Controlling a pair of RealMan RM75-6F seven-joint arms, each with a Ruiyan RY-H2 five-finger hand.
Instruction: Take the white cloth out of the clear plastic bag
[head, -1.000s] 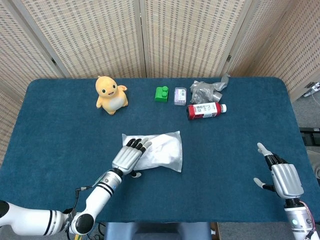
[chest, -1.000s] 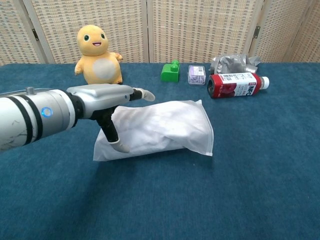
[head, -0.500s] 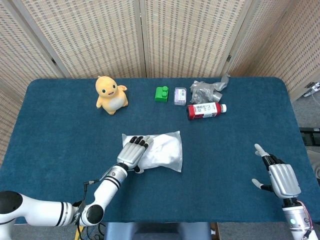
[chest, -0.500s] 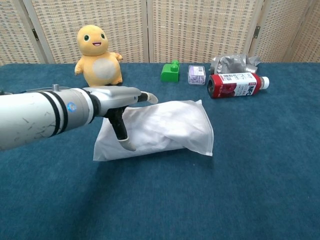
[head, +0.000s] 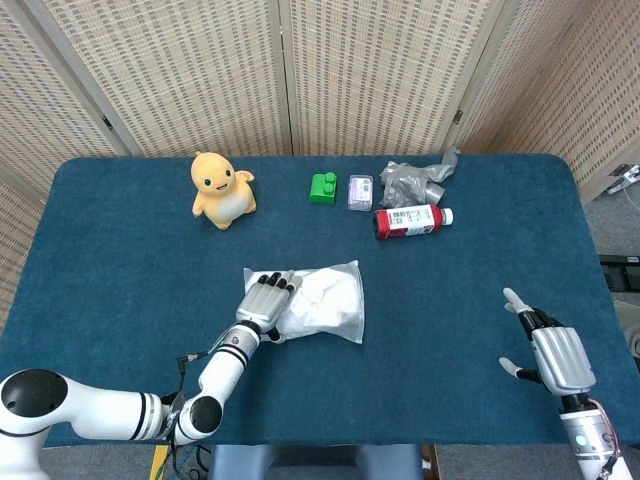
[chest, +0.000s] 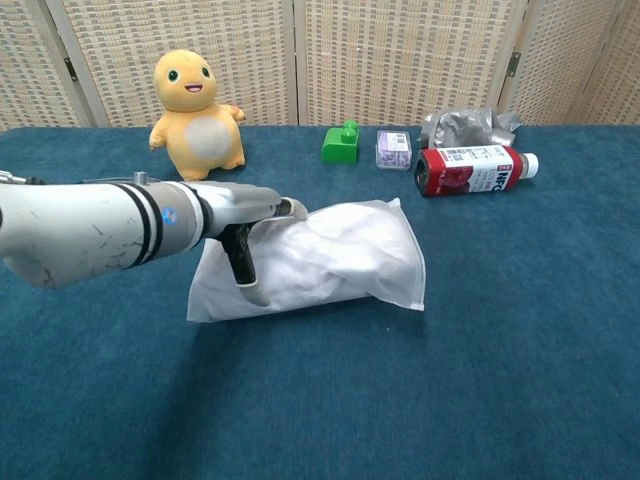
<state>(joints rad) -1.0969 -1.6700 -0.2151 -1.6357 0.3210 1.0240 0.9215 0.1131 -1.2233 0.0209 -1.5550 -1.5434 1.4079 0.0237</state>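
Note:
The clear plastic bag (head: 325, 305) with the white cloth inside lies flat at the table's middle, also seen as a puffy white pack (chest: 340, 255) in the chest view. My left hand (head: 264, 300) lies over the bag's left end. Its open fingers (chest: 290, 207) press down into the top of the bag and the thumb (chest: 252, 288) presses on the near side, so the hand presses the bag and creases it. My right hand (head: 553, 350) hovers over the table's near right corner, far from the bag, fingers apart and holding nothing. It does not show in the chest view.
Along the far side stand a yellow plush toy (head: 221, 188), a green block (head: 323, 187), a small purple box (head: 360, 191), a crumpled grey bag (head: 415, 178) and a red bottle (head: 412, 220) lying on its side. The blue tablecloth (head: 450, 290) covers the table.
My left hand has lowered, still open, onto the bag's left end, and the bag has creased. The right hand has drifted slightly left.

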